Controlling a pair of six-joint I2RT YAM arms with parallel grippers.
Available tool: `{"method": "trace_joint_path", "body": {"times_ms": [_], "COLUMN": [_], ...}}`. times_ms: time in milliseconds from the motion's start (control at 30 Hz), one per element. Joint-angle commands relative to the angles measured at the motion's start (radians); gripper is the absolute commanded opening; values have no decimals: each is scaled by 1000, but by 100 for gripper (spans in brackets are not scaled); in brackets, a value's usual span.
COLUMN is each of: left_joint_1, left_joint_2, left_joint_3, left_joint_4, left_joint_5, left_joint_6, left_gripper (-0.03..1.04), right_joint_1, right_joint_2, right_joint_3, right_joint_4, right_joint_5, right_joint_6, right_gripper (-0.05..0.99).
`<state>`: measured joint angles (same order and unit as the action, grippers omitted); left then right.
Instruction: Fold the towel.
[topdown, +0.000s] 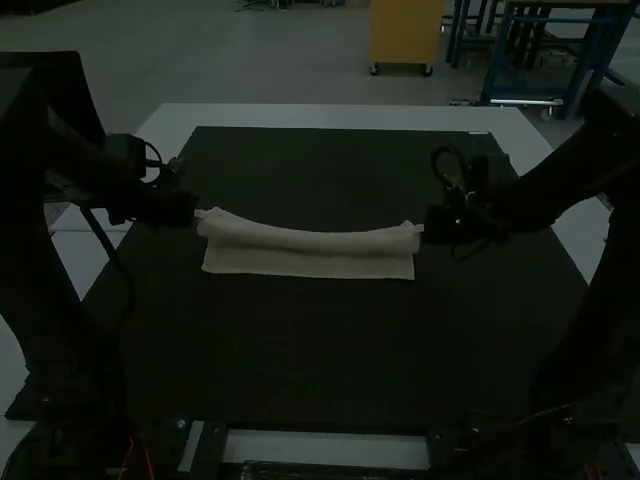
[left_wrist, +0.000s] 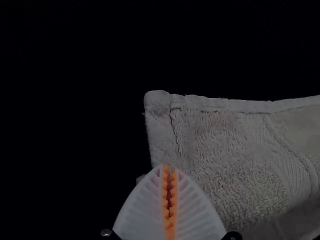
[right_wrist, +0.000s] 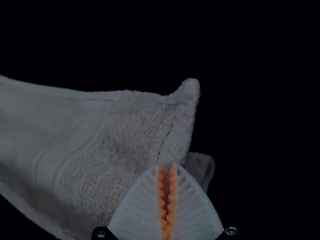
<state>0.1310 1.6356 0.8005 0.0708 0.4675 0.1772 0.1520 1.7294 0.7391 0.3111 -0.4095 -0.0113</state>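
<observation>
Towel: the pale, off-white terry-cloth towel (topdown: 310, 240) stretched crosswise between the two arms, over the middle of the black mat (topdown: 300, 350).
Towel's lie: its far part was doubled over into a soft, rounded band that dipped between its two ends; a flatter strip showed on the near side, with a fairly straight edge.
Left gripper: the white, ribbed gripper (topdown: 198, 212) was at the towel's left end. In the left wrist view its orange-padded fingers were closed on the side hem, near a squared corner.
Right gripper: the matching white, ribbed gripper (topdown: 420, 228) was at the right end. In the right wrist view its fingers were pinched together on the side edge, near a peaked corner; a small flap of cloth stuck out just beside them.
Surface: the mat lay on a white table (topdown: 350, 115), whose border showed around it.
</observation>
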Motion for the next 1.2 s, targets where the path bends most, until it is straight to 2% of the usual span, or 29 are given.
{"method": "trace_joint_path", "body": {"times_ms": [0, 500, 567, 600, 633, 667, 700, 767, 800, 833, 867, 967, 1067, 1167], "left_joint_1": [13, 13, 13, 13, 13, 15, 13, 13, 15, 16, 21, 52, 108, 167], "left_joint_2": [-57, -187, -187, -187, -187, -186, -186, -184, -184, -184, -186, -189, -203, -221], "left_joint_3": [-34, -201, -222, -234, -247, -261, -273, -294, -302, -307, -311, -313, -310, -305], "left_joint_4": [-2, 4, 21, 40, 64, 86, 96, 110, 115, 116, 115, 116, 153, 181], "left_joint_5": [-6, -21, -38, -50, -63, -75, -90, -116, -119, -133, -141, -136, -95, -73], "left_joint_6": [25, 16, 18, 18, 15, 15, 15, 18, 19, 22, 33, 34, 24, 10], "left_gripper": [2, 2, 2, 2, 2, 5, 14, 46, 65, 90, 99, 99, 98, 98], "right_joint_1": [-15, -12, -17, -19, -19, -19, -19, -19, -20, -22, -25, -37, -31, -22], "right_joint_2": [-54, -90, -87, -82, -77, -76, -73, -71, -71, -71, -73, -74, -73, -71], "right_joint_3": [-20, -141, -147, -147, -149, -150, -153, -159, -159, -159, -158, -150, -127, -103], "right_joint_4": [2, -7, -4, -3, -3, -3, -3, -1, -3, -1, -1, 2, -3, -4], "right_joint_5": [-17, -20, -18, -17, -11, -2, 20, 32, 31, 31, 29, 12, -5, -20], "right_joint_6": [-7, -7, -6, -4, -3, -3, -3, -7, -9, -9, -9, -4, 8, 22], "right_gripper": [-2, -2, -2, 0, 10, 25, 38, 60, 73, 84, 91, 91, 91, 91]}}
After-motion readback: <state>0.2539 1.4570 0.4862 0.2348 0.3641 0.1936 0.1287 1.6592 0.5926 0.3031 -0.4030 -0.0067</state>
